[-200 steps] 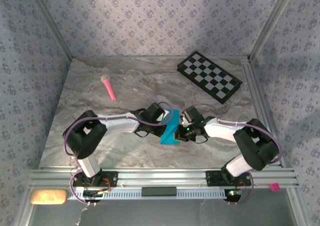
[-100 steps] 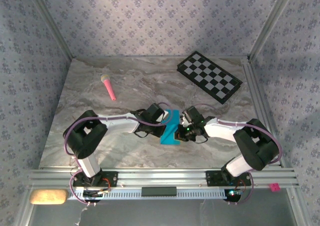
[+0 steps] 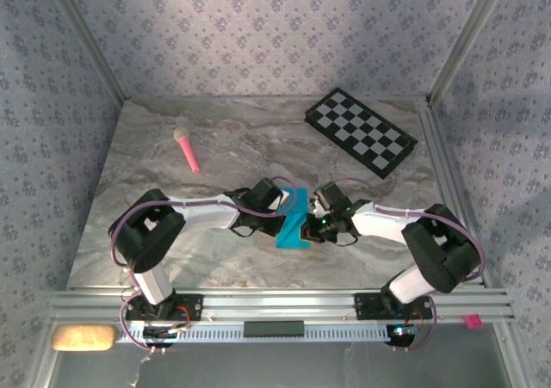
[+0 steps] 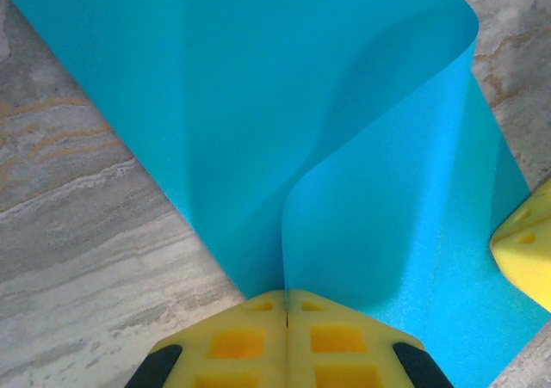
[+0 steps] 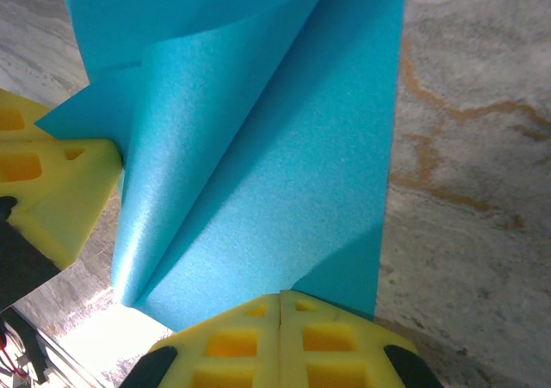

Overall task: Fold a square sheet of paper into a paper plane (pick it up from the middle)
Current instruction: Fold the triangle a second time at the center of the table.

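We see the square sheet of paper [image 3: 294, 226] lying near the middle of the desk [image 3: 177, 271], toward its near edge, squeezed between the two arms where they meet. It is thin and bright cyan-blue, plain on both faces, with a fine matte grain that shows up close. It is no longer flat: in the left wrist view one part rises from the grey marbled surface in a soft curl with a rounded upper corner, and a gentle, unpressed bend runs up from the fingertips. In the right wrist view the paper rolls over itself on the left, and one long straight edge runs down its right side against the marble. The left hand [image 3: 286, 211] is clenched, its yellow pads pressed together with the sheet's edge pinched at their seam. The right hand [image 3: 312, 225] is likewise clenched on the opposite edge, the paper running right into its closed pads. Each wrist view also catches a yellow pad of the other hand just beside the sheet, so the two grips sit close together. Well apart from the paper, a black-and-white checkered board [image 3: 362, 132] lies at an angle at the far right of the desk, and a pink stick [image 3: 188, 151] with a pale tip lies at the far left.
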Controlling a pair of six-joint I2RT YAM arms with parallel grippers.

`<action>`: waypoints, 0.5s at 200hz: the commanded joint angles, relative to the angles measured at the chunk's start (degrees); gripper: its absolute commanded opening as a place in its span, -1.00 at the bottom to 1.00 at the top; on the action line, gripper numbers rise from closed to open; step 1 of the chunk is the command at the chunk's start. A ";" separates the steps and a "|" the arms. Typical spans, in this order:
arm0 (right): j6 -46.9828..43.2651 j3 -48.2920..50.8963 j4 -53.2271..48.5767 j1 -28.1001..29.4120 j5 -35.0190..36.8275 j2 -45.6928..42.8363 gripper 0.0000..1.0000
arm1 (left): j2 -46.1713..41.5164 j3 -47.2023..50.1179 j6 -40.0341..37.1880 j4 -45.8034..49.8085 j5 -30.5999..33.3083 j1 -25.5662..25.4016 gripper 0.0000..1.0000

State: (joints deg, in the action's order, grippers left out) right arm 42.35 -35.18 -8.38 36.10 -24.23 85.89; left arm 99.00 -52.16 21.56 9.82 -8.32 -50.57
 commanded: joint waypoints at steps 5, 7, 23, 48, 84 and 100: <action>-0.73 -0.21 -2.96 -0.59 3.11 1.24 -0.96 | -2.11 0.27 -0.03 -0.37 -0.43 0.31 -0.96; -0.72 -0.17 -3.00 -0.59 3.13 1.22 -0.96 | -2.20 0.23 -0.03 -0.41 -0.51 0.30 -0.96; -0.71 0.03 -3.05 -0.59 3.31 1.21 -0.96 | -2.41 0.14 -0.24 -0.92 -1.02 0.38 -0.95; -0.83 0.03 -3.25 -0.68 3.35 1.24 -0.97 | -1.38 -0.40 -0.40 -1.10 -2.29 0.38 -0.94; -0.94 0.02 -3.50 -0.76 3.33 1.14 -0.97 | 0.52 -0.50 0.66 -0.23 -0.64 0.37 -0.95; -0.92 0.01 -3.38 -0.76 3.24 1.12 -0.97 | 1.03 -0.57 0.78 0.09 -0.12 0.37 -0.96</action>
State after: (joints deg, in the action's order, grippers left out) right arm 42.35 -35.18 -8.40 35.77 -24.23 85.93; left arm 98.74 -52.18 21.74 9.06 -9.15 -50.57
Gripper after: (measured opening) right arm 0.052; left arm 0.061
